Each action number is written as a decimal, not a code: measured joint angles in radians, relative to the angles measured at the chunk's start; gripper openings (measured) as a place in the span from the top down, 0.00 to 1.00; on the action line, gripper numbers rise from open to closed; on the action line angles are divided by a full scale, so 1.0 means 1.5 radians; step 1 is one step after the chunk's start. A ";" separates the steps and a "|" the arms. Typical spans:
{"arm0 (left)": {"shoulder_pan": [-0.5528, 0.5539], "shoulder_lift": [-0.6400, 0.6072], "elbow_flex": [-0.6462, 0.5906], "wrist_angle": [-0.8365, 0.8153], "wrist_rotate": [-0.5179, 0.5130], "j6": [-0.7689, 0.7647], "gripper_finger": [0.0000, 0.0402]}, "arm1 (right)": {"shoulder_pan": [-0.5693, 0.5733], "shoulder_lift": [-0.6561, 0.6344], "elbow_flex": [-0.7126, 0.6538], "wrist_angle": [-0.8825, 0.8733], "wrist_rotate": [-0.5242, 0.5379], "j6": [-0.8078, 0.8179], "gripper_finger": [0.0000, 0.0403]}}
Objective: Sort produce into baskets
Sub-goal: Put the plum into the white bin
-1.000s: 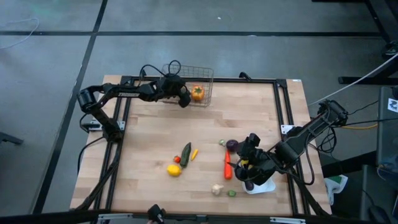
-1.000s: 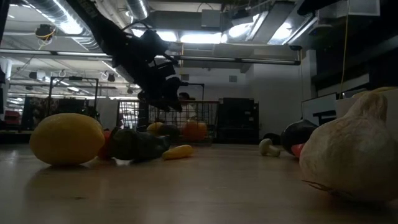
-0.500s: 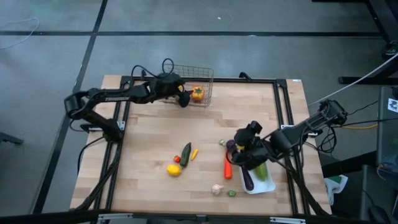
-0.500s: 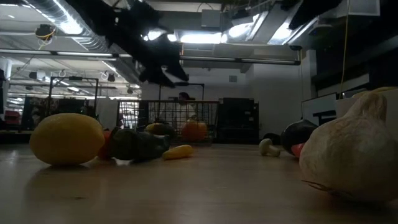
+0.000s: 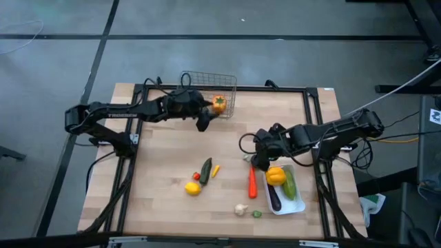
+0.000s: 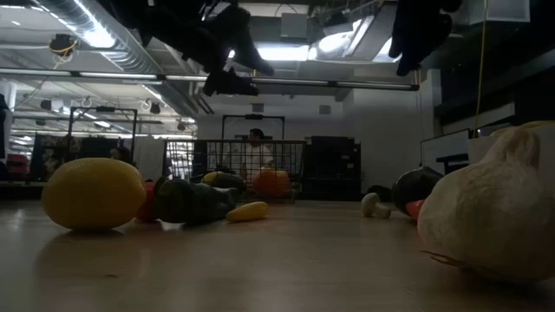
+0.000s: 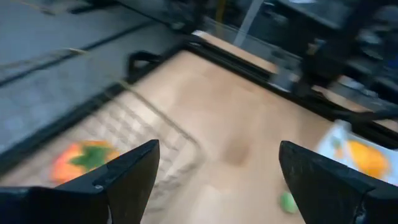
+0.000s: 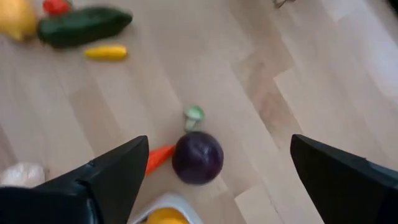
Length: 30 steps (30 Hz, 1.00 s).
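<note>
- Round purple onion [image 8: 198, 157] on the pale wood table [image 5: 172, 145], touching the carrot [image 5: 252, 183] tip, just beside the white tray [image 5: 298, 204].
- Right gripper [image 5: 260, 148] hovers above it, fingers wide, empty.
- Left gripper [image 5: 204, 122], fingers wide, beside the wire basket [image 5: 227, 84] holding an orange pepper [image 5: 218, 103].

Wooden table [image 5: 165, 155], black frame round edge. Wire basket [image 5: 219, 83] on far edge, just beside left gripper [image 5: 204, 118]. White tray [image 5: 298, 205] near front right corner, just below right gripper [image 5: 260, 156] in high view. Purple round thing [image 8: 198, 157] and small green piece [image 8: 194, 114] right under right gripper, carrot [image 5: 252, 182] just beside. Cucumber [image 5: 206, 170], small yellow piece [image 5: 216, 171], lemon [image 5: 193, 187], small red bit [image 5: 196, 176] clustered mid-table, nearer front edge than both grippers. Garlic [image 5: 240, 209] and green bit [image 5: 256, 214] near front edge, apart from grippers.
</note>
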 joint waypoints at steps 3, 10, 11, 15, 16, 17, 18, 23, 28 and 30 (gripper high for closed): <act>-0.013 0.000 0.000 0.001 0.031 -0.005 0.19 | -0.006 0.000 0.000 -0.006 -0.023 -0.023 0.04; -0.039 0.000 0.000 0.008 0.038 0.018 0.19 | -0.004 0.000 0.000 -0.068 -0.046 -0.052 0.04; -0.041 0.000 0.000 0.011 0.038 0.022 0.19 | -0.004 0.000 0.000 -0.081 -0.046 -0.055 0.04; -0.046 0.000 0.000 0.034 0.038 0.019 0.19 | -0.004 0.000 0.000 -0.104 -0.045 -0.069 0.04; -0.048 0.000 -0.003 0.047 0.038 0.019 0.19 | -0.004 0.000 0.000 -0.107 -0.045 -0.070 0.04; -0.052 0.000 -0.009 0.063 0.038 0.018 0.19 | -0.004 0.000 0.000 -0.110 -0.045 -0.076 0.04; -0.056 0.000 -0.018 0.082 0.038 0.016 0.19 | -0.004 0.000 0.000 -0.112 -0.045 -0.087 0.04; -0.079 0.000 -0.056 0.145 0.038 -0.004 0.19 | -0.004 0.000 -0.001 -0.115 -0.036 -0.123 0.04; -0.099 0.001 -0.071 0.159 0.034 -0.020 0.19 | -0.004 0.000 -0.001 -0.083 0.019 -0.116 0.04; -0.104 0.001 -0.084 0.194 0.023 -0.021 0.19 | -0.004 0.000 -0.001 -0.064 0.020 -0.116 0.04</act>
